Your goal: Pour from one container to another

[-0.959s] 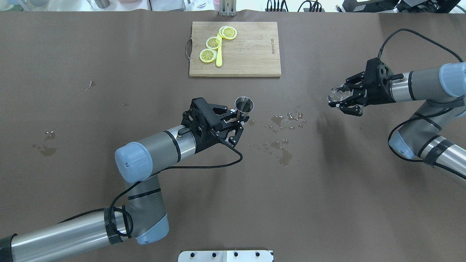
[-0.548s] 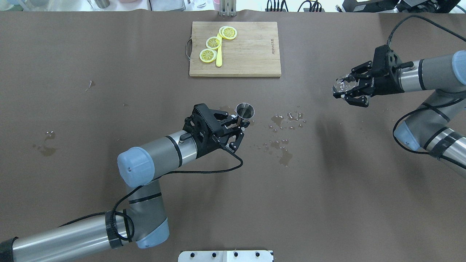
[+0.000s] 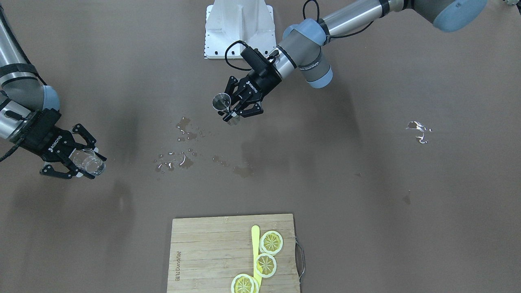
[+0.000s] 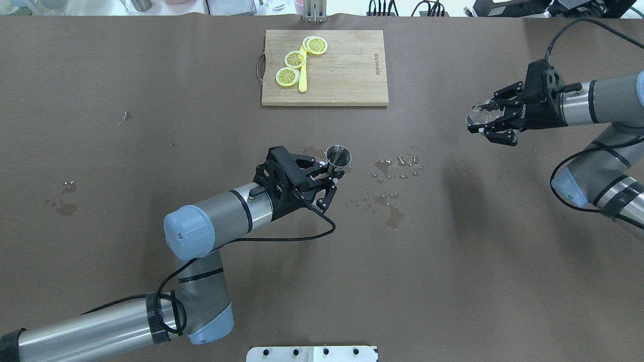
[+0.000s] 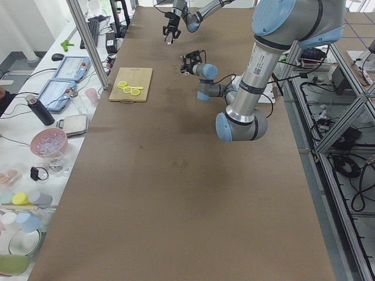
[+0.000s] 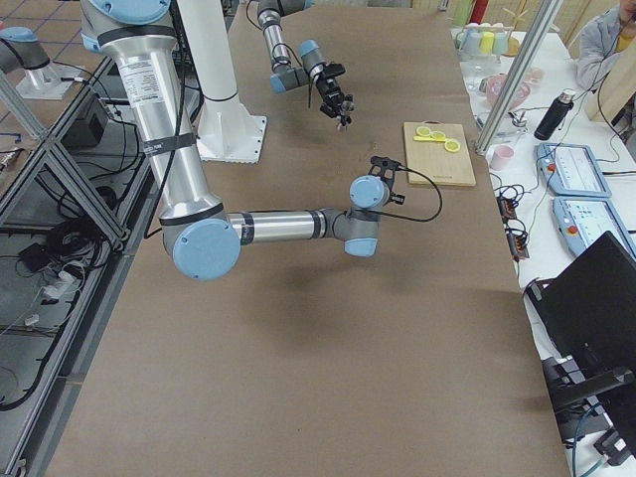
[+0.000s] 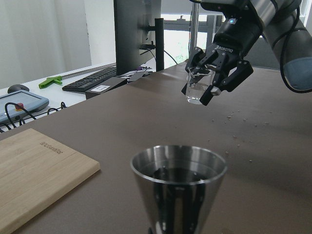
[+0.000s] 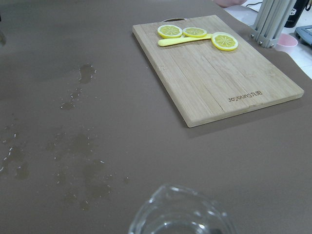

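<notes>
The left fingers point(image 4: 327, 193) clench the jigger point(image 4: 338, 155) upright over mid-tabletop, beside spilled drops point(image 4: 387, 163). The right fingers point(image 4: 503, 139) grasp the glass point(image 4: 480, 113) well apart, out to the right, with bare tabletop point(image 4: 427, 241) between them and the board point(image 4: 347, 75) farther back.

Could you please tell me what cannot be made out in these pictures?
The glass: right wrist view, bottom edge cuts off all but its rim; any liquid in it is unclear.
The jigger: left wrist view, bottom edge cuts off its lower cone; dark inside hides the fill level.
Side views: glass and jigger too small to judge.
</notes>
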`<state>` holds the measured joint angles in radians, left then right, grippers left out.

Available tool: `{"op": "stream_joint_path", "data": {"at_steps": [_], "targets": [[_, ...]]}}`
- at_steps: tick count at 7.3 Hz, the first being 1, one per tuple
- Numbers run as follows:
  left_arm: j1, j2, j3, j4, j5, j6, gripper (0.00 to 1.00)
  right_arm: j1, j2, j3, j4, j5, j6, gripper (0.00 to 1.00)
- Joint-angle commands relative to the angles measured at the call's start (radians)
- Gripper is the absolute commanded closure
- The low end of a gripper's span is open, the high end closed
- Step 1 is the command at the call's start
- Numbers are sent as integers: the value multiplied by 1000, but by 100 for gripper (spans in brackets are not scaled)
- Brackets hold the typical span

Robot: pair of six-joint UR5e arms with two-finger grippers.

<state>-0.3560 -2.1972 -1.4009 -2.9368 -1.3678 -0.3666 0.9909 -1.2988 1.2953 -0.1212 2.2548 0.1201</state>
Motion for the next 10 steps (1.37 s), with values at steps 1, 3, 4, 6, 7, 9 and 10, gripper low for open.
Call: {"op": "stream_joint_path", "data": {"at_steps": [1,3,4,6,7,9,10], "targets": [[0,1,0,-7,-1,0,100,-5,9,-4,-3,6,3,100],[3,1,0,-7,-1,0,100,-3,4,24,5,29,0,100],[2,1,2,-7,-1,0,100,-5,13,30,2,26,-2,100],[3,1,2,-7,1,0,100,6,7,55,-5,92,1,100],[3,-2,5,-5,4,0,100,6,10,58,-5,118,0,100],[3,-4,10,-5,4,2,100,20,42,84,-27,134,1,100],[3,-4,11,-5,4,2,100,20,77,111,-116,138,0,100]]}}
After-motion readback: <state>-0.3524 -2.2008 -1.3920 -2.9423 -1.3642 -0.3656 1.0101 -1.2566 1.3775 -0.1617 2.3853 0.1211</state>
